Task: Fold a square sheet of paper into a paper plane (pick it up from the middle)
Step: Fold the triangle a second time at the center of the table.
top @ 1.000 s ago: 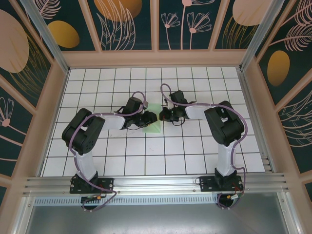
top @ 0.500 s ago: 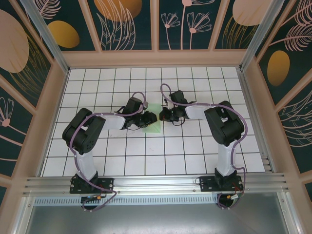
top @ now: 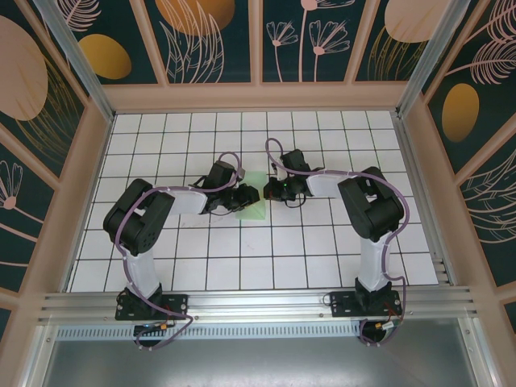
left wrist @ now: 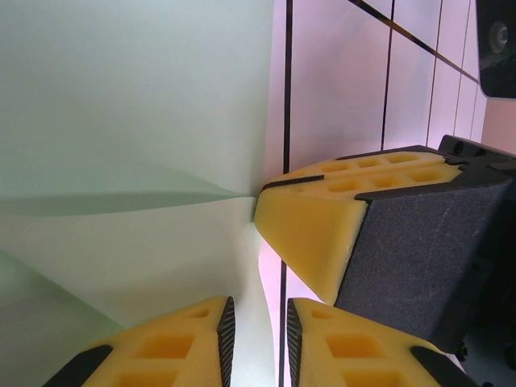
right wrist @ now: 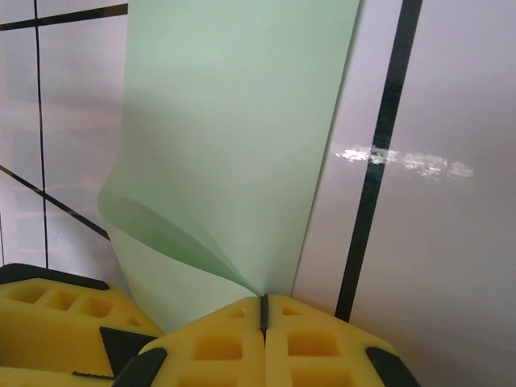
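Observation:
The square sheet of paper point(top: 256, 211) lies pale mint-green on the white grid tiles at mid-table, between both grippers. My right gripper point(right wrist: 262, 300) is shut on its near edge, and the paper point(right wrist: 234, 121) bulges up into a soft fold from that pinch. My left gripper point(left wrist: 258, 310) is open by a narrow gap, and the sheet's point(left wrist: 137, 97) side edge runs through that gap. The right gripper's yellow finger point(left wrist: 310, 234) sits just beyond, at the tip of the crease. In the top view the left gripper point(top: 242, 201) and right gripper point(top: 271, 192) nearly meet over the sheet.
White tiles with black grid lines point(right wrist: 379, 153) surround the sheet. The left gripper's yellow finger point(right wrist: 56, 310) sits close beside the right gripper. Wooden walls point(top: 258, 97) ring the table on three sides.

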Tool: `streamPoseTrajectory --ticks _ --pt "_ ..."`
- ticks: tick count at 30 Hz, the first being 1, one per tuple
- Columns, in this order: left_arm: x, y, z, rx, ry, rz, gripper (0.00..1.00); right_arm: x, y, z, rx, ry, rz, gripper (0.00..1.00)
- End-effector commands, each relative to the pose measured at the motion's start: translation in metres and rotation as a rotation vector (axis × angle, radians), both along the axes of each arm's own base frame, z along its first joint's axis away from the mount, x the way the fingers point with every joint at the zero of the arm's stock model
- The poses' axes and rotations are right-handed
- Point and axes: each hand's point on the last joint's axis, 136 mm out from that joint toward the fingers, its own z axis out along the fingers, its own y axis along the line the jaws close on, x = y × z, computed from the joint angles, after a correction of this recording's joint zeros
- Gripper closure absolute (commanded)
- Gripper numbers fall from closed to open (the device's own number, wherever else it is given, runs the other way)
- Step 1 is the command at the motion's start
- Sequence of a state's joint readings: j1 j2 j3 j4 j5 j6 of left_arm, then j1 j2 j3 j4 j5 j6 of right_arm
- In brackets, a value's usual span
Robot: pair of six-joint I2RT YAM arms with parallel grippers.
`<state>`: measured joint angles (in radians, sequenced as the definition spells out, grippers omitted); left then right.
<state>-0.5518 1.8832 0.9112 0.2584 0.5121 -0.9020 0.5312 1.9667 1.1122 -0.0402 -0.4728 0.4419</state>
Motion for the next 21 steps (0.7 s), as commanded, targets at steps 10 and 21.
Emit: streamPoseTrajectory --ticks 10,21 --pt "0.000 0.002 0.000 0.023 -0.014 0.006 0.74 0.002 0.005 0.022 0.042 -0.066 0.029 0.97" --pt "0.001 0.002 -0.004 0.031 -0.005 0.003 0.74 0.000 0.006 0.004 0.014 -0.023 0.033 0.96"
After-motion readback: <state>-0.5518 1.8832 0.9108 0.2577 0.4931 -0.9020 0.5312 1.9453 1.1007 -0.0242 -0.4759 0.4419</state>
